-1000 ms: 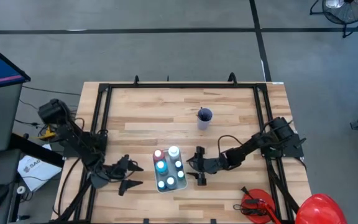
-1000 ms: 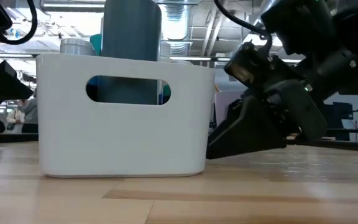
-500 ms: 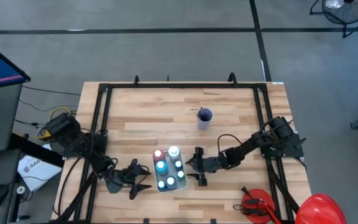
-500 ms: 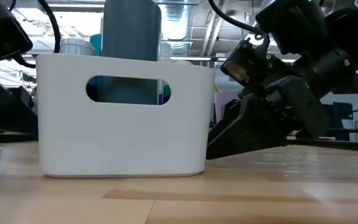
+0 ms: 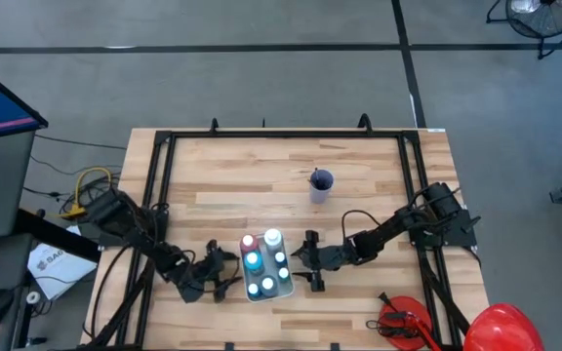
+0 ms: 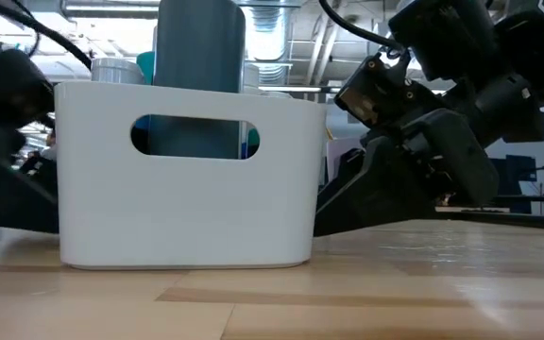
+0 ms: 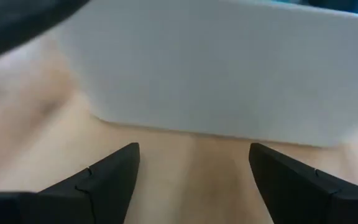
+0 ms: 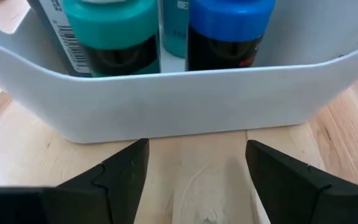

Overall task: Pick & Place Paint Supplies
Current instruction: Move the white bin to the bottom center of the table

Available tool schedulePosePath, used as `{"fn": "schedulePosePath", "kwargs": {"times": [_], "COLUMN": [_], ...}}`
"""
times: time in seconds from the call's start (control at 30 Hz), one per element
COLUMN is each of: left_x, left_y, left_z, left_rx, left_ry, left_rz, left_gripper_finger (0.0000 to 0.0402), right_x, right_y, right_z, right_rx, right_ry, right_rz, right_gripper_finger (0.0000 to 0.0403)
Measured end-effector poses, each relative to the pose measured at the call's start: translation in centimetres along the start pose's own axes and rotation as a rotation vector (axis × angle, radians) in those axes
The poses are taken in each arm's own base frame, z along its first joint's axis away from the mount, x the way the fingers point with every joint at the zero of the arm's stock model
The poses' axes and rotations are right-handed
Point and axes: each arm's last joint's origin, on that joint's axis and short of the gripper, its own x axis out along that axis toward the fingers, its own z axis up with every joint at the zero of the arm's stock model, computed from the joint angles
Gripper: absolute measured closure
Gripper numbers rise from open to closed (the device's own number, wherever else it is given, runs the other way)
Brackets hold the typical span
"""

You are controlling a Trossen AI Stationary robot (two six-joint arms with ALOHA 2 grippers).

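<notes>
White bin (image 5: 266, 291), lower ctr of high view: holds paint bottles (image 5: 258, 261), caps up. Left gripper (image 5: 224, 279) just beside bin's left wall, fingers spread, empty. Right gripper (image 5: 310, 260) at its right wall, spread, empty. Farther up-frame: cup (image 5: 321, 185) w/ dark brush (image 5: 315, 176) inside.

high: straight down, far | low: table-level, close | wrists: close | shared: white bin (image 5: 266, 265)

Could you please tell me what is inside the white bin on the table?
The white bin holds upright paint bottles with teal, blue, red and white tops. Their lower parts are hidden by its walls.
</notes>
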Motion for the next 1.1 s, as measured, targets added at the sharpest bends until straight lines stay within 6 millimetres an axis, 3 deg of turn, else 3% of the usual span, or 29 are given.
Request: {"fn": "schedulePosePath", "kwargs": {"times": [0.33, 1.1], "left_x": [0.3, 0.2], "left_y": [-1.8, -2.2], "left_z": [2.3, 2.2], "left_rx": [0.104, 0.05], "left_ry": [-0.06, -0.015], "left_rz": [-0.03, -0.111], "left_gripper_finger": [0.0105, 0.0105], "right_x": [0.0, -0.7], "right_y": [0.0, 2.8], "right_z": [0.2, 0.6], "right_rx": [0.005, 0.043], "right_ry": [-0.021, -0.074], "right_rz": [0.004, 0.132], "right_gripper_finger": [0.0142, 0.0142]}}
